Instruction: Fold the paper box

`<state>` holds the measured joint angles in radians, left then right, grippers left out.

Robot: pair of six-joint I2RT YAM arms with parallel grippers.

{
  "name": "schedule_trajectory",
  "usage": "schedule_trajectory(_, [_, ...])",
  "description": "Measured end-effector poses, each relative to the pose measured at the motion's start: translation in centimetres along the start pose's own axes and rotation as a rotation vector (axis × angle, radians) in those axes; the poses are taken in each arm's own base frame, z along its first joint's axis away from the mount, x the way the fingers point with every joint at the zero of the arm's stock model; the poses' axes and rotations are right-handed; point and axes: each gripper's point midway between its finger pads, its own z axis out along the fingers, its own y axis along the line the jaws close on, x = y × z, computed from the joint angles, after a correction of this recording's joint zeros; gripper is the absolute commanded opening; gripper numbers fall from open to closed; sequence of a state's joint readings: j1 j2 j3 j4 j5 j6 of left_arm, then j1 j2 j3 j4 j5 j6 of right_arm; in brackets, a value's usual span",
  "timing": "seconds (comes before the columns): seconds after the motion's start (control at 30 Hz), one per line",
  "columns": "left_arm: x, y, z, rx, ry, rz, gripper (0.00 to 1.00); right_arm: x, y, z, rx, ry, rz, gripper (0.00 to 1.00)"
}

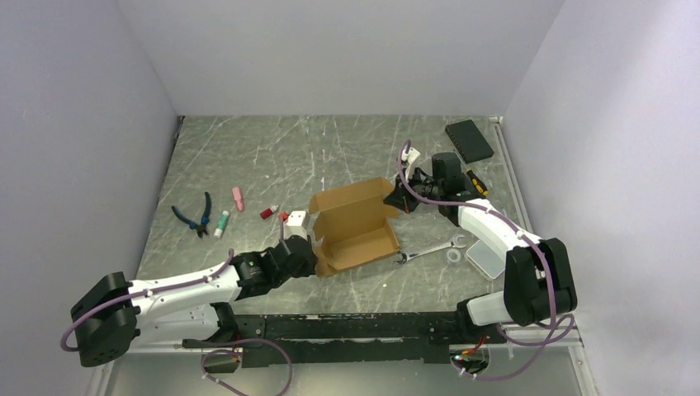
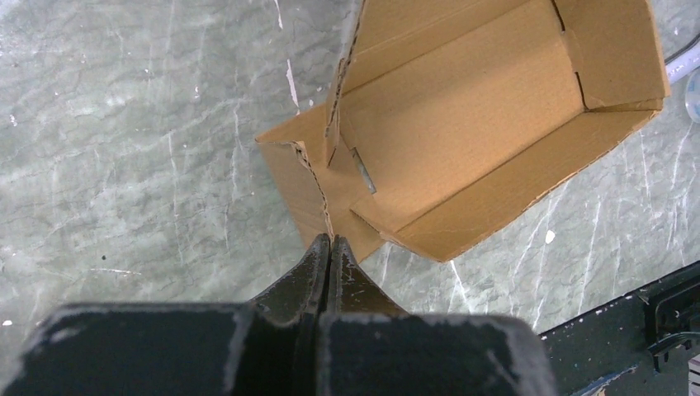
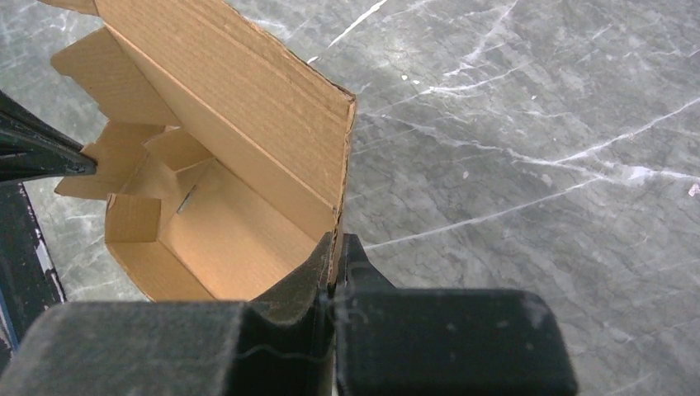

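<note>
Tabletop [image 1: 272, 148]: one, grey marbled, walled on three sides.

Arms: two, both reaching to the middle.

Paper box [image 1: 357, 227]: one, plain brown, mid-tabletop between the two claws. It is half formed, with the tray open upward and the lid panel standing at the far side.

Left claw [image 1: 312, 252]: fingers pressed together, tips at the flat flap on the box's near-left corner. Cannot tell whether any cardboard is pinched.

Right claw [image 1: 402, 198]: clamped on the lid panel's right edge.

Other items, overhead view:
- one black pad [image 1: 469, 140], far right corner
- one clear case [image 1: 485, 260], near right
- one pair of pliers [image 1: 196, 216], left
- one wrench [image 1: 429, 249], just right of the box
- one screwdriver [image 1: 476, 181], beside the right arm
- four small pieces left of the box, colours pink, green-capped, red and white

View differences:
- Left wrist view: shows the left claw [image 2: 330, 241] and the box [image 2: 470, 124] interior, with a slot in the floor and the left end flap still sticking out. The overhead view does not resolve these.
- Right wrist view: shows the cardboard edge running between the right claw [image 3: 334, 247] fingers on the box [image 3: 223, 124]. It also shows the other claw's tip on the flap.
</note>
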<state>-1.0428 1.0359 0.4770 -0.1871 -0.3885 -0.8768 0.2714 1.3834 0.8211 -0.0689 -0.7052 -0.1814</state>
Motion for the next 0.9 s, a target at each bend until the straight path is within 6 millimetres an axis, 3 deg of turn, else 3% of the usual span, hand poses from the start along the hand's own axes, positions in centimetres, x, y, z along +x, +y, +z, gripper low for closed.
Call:
schedule_trajectory(0.63, [1.1,-0.8,0.8,0.064,0.049,0.145,0.00,0.2,-0.5,0.2,0.023,0.005,0.006,0.00])
schedule_trajectory(0.9, [-0.2,-2.7,0.6,0.099,0.048,0.197,0.00,0.1,-0.5,0.3,0.023,0.004,0.004,0.00])
